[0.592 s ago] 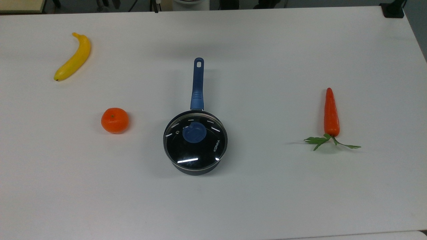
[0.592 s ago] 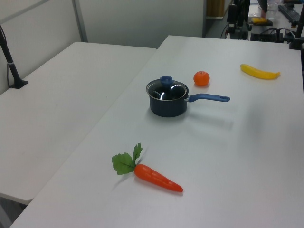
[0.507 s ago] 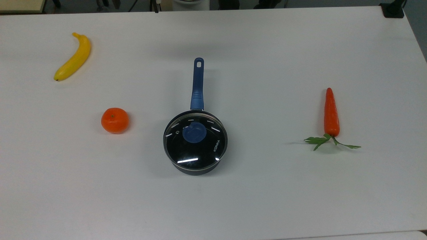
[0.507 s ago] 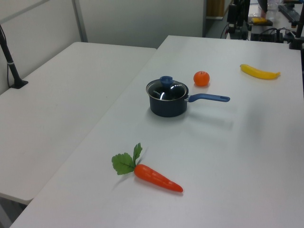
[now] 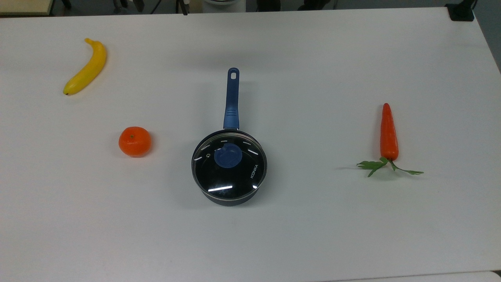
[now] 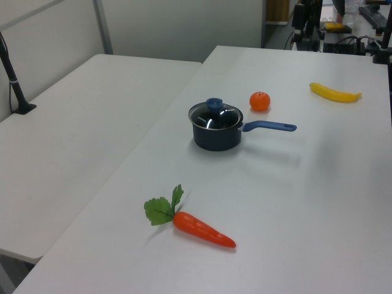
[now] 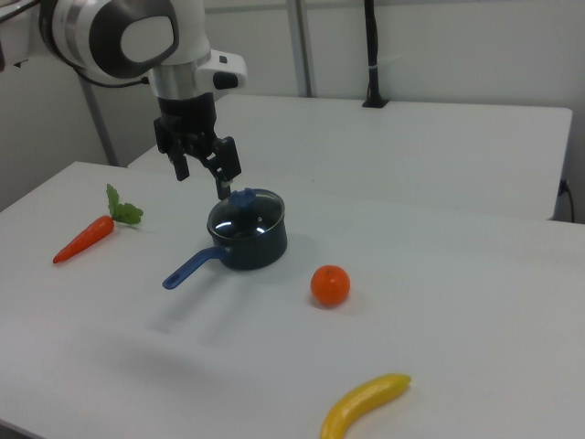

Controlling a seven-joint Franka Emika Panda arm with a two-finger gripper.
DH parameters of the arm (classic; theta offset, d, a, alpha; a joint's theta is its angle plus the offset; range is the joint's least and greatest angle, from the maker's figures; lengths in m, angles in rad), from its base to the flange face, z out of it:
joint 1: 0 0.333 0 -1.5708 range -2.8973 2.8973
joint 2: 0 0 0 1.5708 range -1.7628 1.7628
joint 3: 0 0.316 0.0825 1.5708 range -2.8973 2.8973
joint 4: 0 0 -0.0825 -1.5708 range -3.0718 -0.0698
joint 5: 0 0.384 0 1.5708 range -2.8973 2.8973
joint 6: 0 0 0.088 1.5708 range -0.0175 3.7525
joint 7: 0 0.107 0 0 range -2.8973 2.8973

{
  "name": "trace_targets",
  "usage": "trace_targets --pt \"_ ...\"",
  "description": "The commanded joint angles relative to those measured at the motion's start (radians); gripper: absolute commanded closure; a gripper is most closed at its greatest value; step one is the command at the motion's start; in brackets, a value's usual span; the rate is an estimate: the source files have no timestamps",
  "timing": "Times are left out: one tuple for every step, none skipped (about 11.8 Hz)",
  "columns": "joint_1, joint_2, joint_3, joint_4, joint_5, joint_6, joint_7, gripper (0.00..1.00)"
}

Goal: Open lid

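Note:
The lid point(image 5: 235, 176) is clear glass with a metal rim and a blue knob point(image 5: 227, 155). It sits shut on a dark blue saucepan point(image 5: 231, 98) in the middle of the white table, and appears again as the lid point(image 6: 215, 117) and the lid point(image 7: 247, 218). In the right view my gripper point(image 7: 201, 178) hangs open, its black fingers pointing down, just left of and above the knob point(image 7: 242, 198). Nothing is between the fingers.
A banana point(image 5: 87, 67) lies at the top view's far left and an orange point(image 5: 134, 141) close to the pan's left. A carrot point(image 5: 388, 133) lies to the right. A second white table point(image 6: 79, 122) adjoins in the left view.

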Motion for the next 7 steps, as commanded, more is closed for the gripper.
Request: trace_targets --pt "0.036 0.033 -0.016 0.009 0.017 0.092 0.003 0.00" --pt "0.041 0.049 -0.014 0.009 0.017 0.152 0.047 0.00" --pt "0.038 0.064 -0.011 0.019 0.018 0.187 0.121 0.00" --pt "0.038 0.102 -0.006 0.060 0.023 0.210 0.143 0.00" --pt "0.038 0.154 0.000 0.094 0.043 0.232 0.146 0.00" --pt "0.043 0.205 0.006 0.140 0.052 0.274 0.175 0.00" --pt "0.049 0.236 0.006 0.160 0.051 0.305 0.281 0.00"
